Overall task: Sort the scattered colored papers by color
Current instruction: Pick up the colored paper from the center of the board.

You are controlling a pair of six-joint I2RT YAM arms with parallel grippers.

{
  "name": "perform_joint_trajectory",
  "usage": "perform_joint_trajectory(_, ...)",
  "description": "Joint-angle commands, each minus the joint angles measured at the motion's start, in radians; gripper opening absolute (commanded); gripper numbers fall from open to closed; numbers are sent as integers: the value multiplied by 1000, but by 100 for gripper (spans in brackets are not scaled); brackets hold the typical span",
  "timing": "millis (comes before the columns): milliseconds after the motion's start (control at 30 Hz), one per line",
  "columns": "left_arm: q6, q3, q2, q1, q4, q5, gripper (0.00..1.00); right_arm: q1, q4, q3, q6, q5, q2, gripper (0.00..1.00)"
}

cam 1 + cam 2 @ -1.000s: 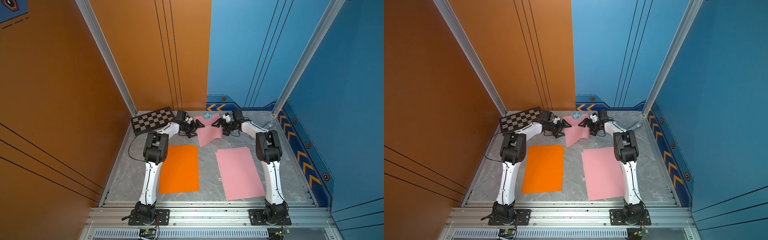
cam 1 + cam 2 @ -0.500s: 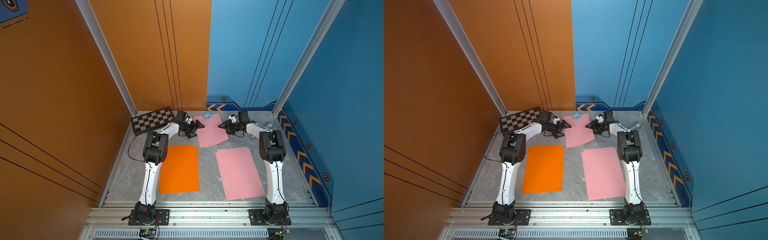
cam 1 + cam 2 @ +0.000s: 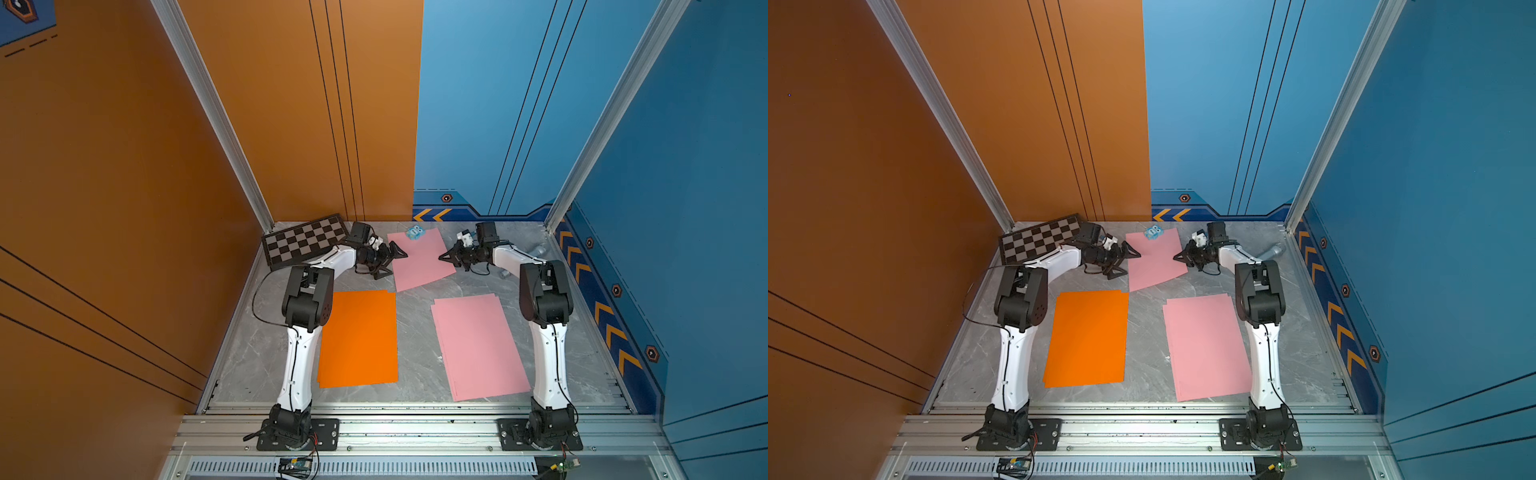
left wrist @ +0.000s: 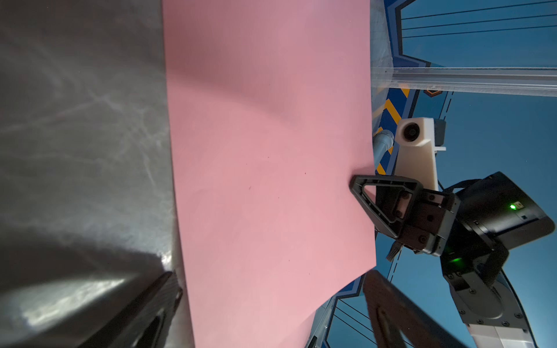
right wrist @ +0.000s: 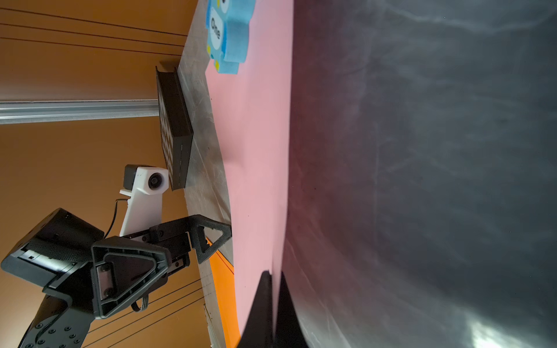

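One pink sheet (image 3: 419,259) is lying between left gripper (image 3: 394,262) and right gripper (image 3: 441,257), one blue foam block (image 3: 414,232) just beyond; one pink pile (image 3: 478,345) and one orange pile (image 3: 357,338) are lying in front of them; one checkered board (image 3: 307,243) beside the left.

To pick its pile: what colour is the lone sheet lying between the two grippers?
The sheet is plain light pink, clearest in the left wrist view.

Orange wall (image 3: 124,166), blue wall (image 3: 478,104) — grey marbled floor (image 3: 415,332)

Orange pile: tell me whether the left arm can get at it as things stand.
Probably yes. The orange pile lies flat and uncovered right beside the left arm, with nothing on top, and the left gripper is open, gripping nothing.
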Motion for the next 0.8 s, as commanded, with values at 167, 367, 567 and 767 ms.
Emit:
perform_joint_trajectory(167,-98,-111,-115,2,110,36,98,13,-122,77,-49,60,-220,0)
perform_joint_trajectory(367,-256,-250,-160,-6,360,72,98,21,-171,152,-43,77,-290,0)
perform_joint_trajectory(567,-360,-319,-199,-3,467,78,98,35,-173,164,-33,63,-346,0)
perform_joint_trajectory(767,-497,-368,-212,11,644,104,98,33,-180,127,-87,22,-412,0)
